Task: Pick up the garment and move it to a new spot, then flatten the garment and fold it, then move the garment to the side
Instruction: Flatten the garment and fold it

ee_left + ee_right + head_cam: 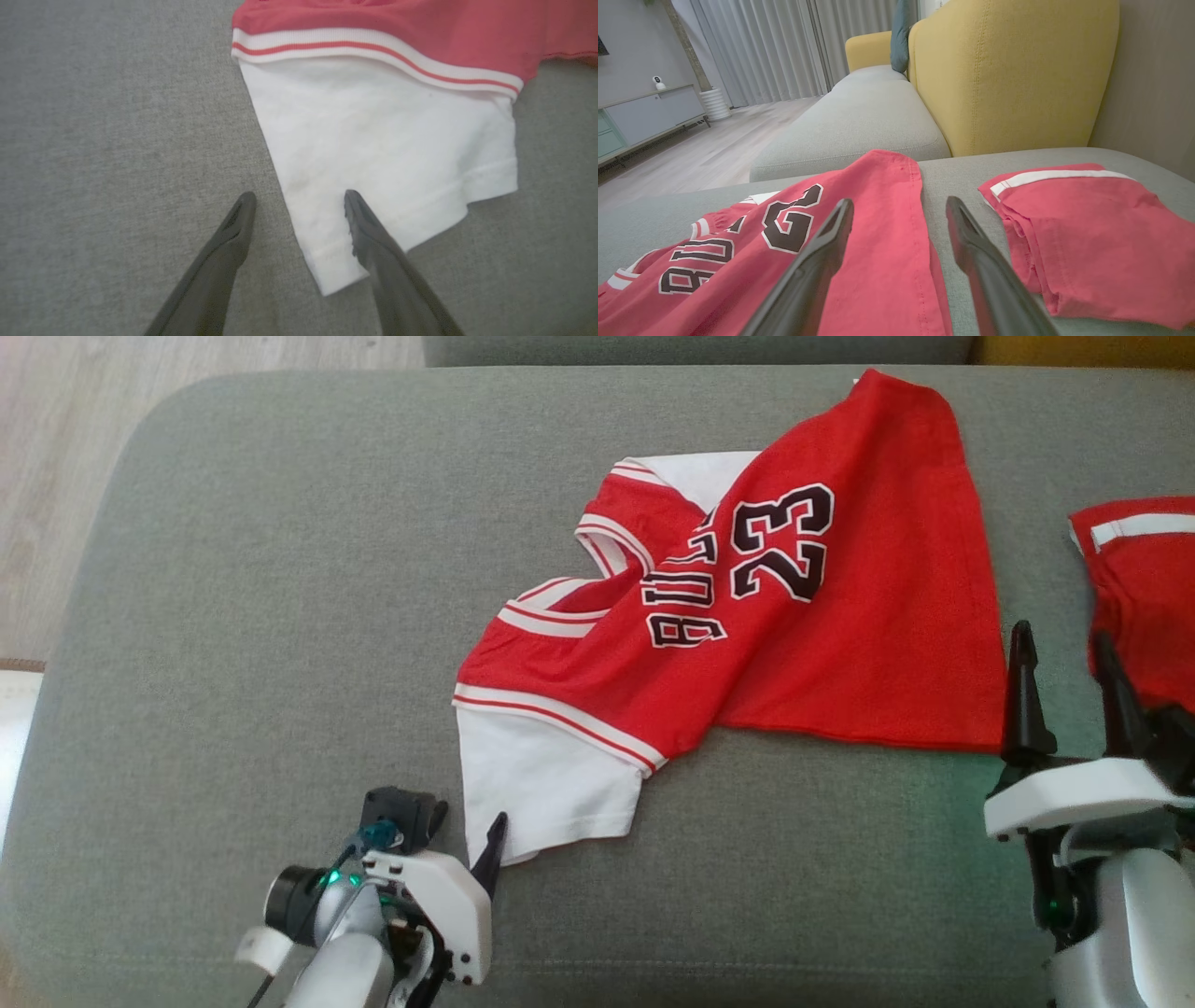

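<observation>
Cloth of the garment (794, 616) is smooth red knit with black, white-edged "23" lettering, ribbed white-and-red trim and a plain white sleeve (383, 154). It lies rumpled on the grey woven sofa cushion (233, 616). Its long axis slants from the sleeve tip at the left gripper (299, 196) to the straight hem just beside the right gripper (1062, 635). The left gripper is spread wide and empty, straddling the sleeve's edge. The right gripper is likewise released, with a folded red garment (1144, 607) on its other side.

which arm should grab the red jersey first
Probably left: the open left gripper straddles the white sleeve edge of the red fabric jersey; the open right gripper sits beside its hem.
</observation>
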### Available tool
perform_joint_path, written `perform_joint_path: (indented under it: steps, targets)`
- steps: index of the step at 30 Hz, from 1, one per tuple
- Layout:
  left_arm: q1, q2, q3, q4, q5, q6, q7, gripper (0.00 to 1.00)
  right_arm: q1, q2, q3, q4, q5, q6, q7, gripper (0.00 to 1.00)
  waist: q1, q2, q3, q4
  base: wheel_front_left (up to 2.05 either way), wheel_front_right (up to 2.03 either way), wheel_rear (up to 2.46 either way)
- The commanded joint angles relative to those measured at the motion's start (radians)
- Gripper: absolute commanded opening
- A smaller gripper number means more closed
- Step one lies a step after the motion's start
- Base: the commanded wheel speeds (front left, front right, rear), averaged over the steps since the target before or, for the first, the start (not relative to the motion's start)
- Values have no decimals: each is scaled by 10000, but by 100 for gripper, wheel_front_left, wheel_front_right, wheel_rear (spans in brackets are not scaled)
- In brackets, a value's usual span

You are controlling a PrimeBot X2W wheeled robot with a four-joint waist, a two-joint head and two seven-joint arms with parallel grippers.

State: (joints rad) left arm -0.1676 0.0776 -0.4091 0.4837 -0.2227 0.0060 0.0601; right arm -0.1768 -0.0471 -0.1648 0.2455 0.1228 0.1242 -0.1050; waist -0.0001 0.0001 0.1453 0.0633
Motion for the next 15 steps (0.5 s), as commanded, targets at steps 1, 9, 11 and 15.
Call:
perform_joint_path:
  steps: [1,9,11,15]
  targets:
    - [-155,181,296,-245,-78,62,206,100,-130,-33,292,-383,111,65,18,100,1,-1,1,-70,0,0,0]
    - [-137,238,144,-281,-349,-237,878,46,-109,-33,224,-440,97,65,81,100,1,-1,69,-250,0,0,0]
    - [-133,224,94,-373,-453,-365,941,0,-104,-33,173,-435,63,65,98,100,1,-1,88,-275,0,0,0]
    - [-163,200,81,-662,-553,-441,673,0,-75,-32,64,-357,17,65,111,100,1,-1,68,-264,0,0,0]
